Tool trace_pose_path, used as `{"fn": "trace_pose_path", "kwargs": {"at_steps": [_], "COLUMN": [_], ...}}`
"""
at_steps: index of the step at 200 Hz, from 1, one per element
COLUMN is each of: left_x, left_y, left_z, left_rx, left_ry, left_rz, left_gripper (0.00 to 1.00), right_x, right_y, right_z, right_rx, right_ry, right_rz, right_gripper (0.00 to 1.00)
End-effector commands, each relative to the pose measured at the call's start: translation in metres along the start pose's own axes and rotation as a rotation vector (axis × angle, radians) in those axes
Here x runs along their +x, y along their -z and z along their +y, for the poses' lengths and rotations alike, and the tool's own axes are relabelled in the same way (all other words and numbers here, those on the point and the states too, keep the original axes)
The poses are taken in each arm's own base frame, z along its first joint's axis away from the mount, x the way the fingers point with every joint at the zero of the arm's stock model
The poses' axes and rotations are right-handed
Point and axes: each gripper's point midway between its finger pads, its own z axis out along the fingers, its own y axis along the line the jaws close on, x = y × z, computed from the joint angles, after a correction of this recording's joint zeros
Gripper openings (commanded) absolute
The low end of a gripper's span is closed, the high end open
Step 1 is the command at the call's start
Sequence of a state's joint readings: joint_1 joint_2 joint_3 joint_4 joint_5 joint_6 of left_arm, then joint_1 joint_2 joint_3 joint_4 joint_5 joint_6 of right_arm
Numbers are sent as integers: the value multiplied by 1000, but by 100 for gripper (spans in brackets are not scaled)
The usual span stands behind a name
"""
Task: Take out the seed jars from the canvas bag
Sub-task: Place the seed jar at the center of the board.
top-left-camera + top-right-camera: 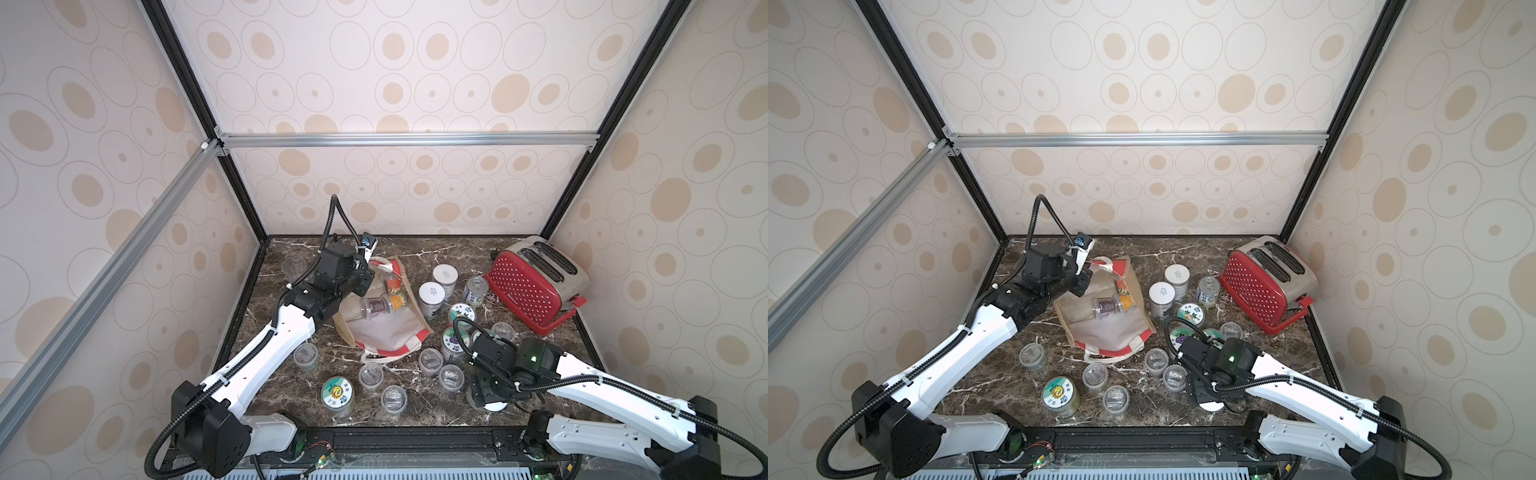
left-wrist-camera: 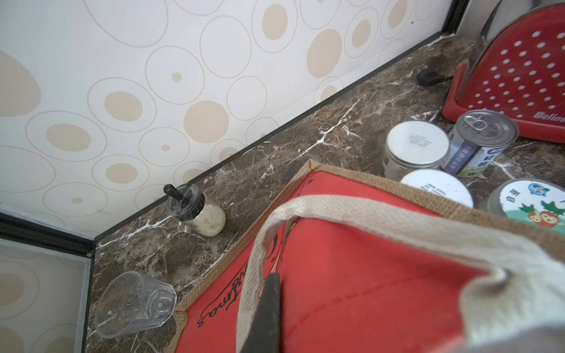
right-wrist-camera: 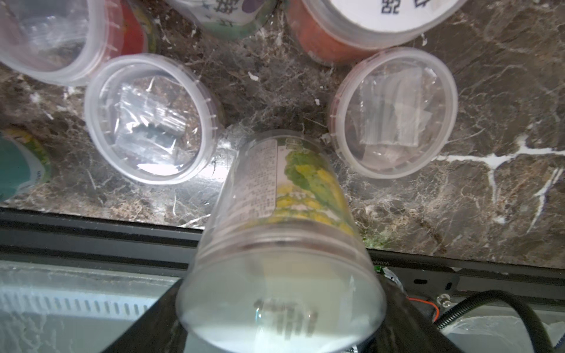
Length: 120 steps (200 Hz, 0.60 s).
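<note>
Marble tabletop (image 1: 449, 253): I note left gripper (image 1: 366, 283) clamped tight on canvas bag (image 1: 386, 336) at its far-left edge; right gripper (image 1: 488, 397), spread wide, grips white-lidded seed jar (image 3: 284, 214), near right.

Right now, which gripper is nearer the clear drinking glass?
Left gripper, shut on the canvas bag close beside the glass. Right gripper holds a jar at the near edge, past the bag.

The blurred white-lidded jar (image 3: 287, 198) hides much of the right tool (image 3: 281, 318).
</note>
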<state>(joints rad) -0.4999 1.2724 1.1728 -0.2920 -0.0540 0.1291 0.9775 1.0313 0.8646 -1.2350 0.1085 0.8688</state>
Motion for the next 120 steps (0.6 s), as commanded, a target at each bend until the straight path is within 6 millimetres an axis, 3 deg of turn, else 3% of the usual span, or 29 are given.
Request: {"fn": "trace_pose_path", "kwargs": {"at_steps": [1,23,45,86,98,120], "left_x": [-37,-33,-29,-23,-21,-17], "left_y": [29,35,36,32,29,22], "left_z": [7,5,0,-3,-4,-7], "left_rx": [-8,2,25,41,44,63], "left_ry": [-11,-13,-16,-23,-24,-25], "left_rz": [-170,-184,-184,-157,-137,-94], "left_gripper": [0,0,0,0,0,0], "right_x": [-16,-24,-27,-39,-46,-59], "right_y": [-9,-15,-4,40,56,90], "right_z": [6,15,8,2,15,59], "right_rx": [5,-9,43,41,-19,-164], "right_ry": [-23,-26,-10,92,161,363], "right_rz": [-52,-66,-65,-153,-206,-342], "right_gripper": [65,81,100,100,100,100]}}
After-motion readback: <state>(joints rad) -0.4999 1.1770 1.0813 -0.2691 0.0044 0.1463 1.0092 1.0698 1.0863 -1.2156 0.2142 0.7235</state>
